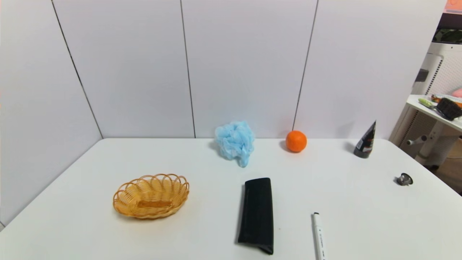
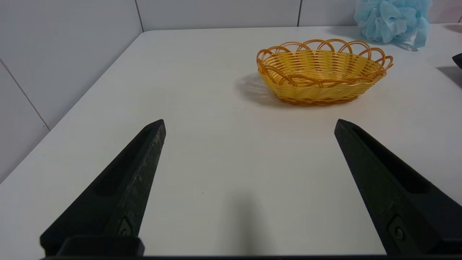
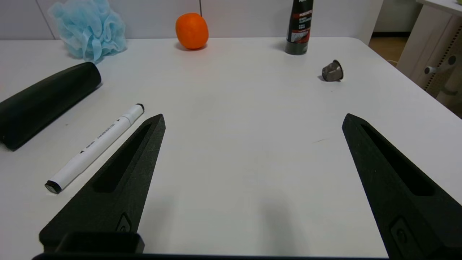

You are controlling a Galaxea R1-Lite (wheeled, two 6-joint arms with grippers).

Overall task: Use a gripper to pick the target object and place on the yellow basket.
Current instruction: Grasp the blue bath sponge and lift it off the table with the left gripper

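Pouf: the blue bath pouf is sitting near the back edge of the table, about midway along it, close to the wall; it is looking like a fluffy bunch of light blue mesh, ruffled all over, with a tail of mesh hanging toward the front.

Risk at the pouf: the mesh is looking soft and springy, so I am judging that a shallow pinch could be catching only a loose fold, and the pouf could be slipping out or trailing on the way over.

Risk beside it: the orange ball is lying near the pouf along the same back edge; a wide approach could be knocking it and setting it rolling.

Basket: the yellow basket is standing empty toward the front left of the table, well apart from the pouf; it is shallow, though seeming clearly wider than the pouf, so an off-centre drop could be leaving the pouf on the rim or tipping it off.

Black case: the black case is lying between pouf and front edge, off to the right of the path from pouf to basket.

Left gripper: the left gripper is hanging over the front left of the table, fingers spread wide, holding nothing.

Right gripper: the right gripper is hanging over the front right, spread wide and empty, the marker just beside it.
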